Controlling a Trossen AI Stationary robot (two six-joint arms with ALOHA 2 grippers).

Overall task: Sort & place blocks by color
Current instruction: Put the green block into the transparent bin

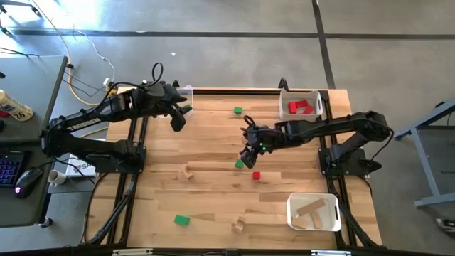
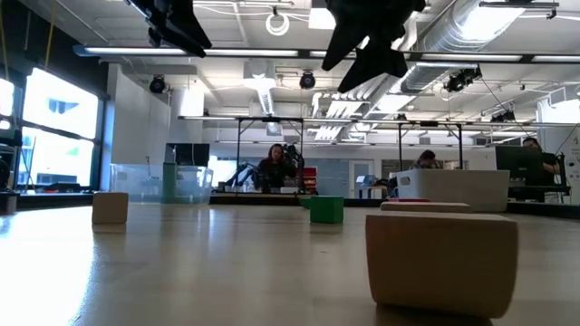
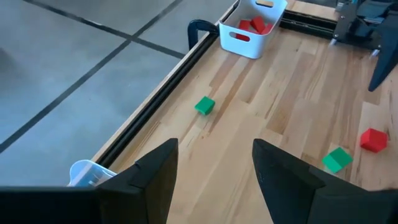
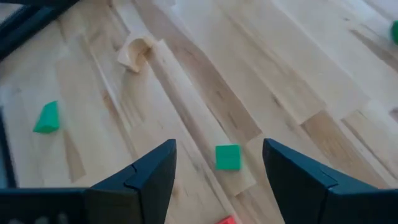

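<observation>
Right gripper point(image 4: 214, 180), fingers spread, hangs above mid-table with the green cube point(image 4: 227, 157) squarely between and ahead of them; left arm farther.

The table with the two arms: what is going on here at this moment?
Two robot arms are sorting small blocks by colour. The right gripper hangs open over a green block at mid-table, holding nothing. The left gripper waits open near the far left corner. One bin already holds red blocks, another bin plain wooden ones; several blocks lie loose.
</observation>
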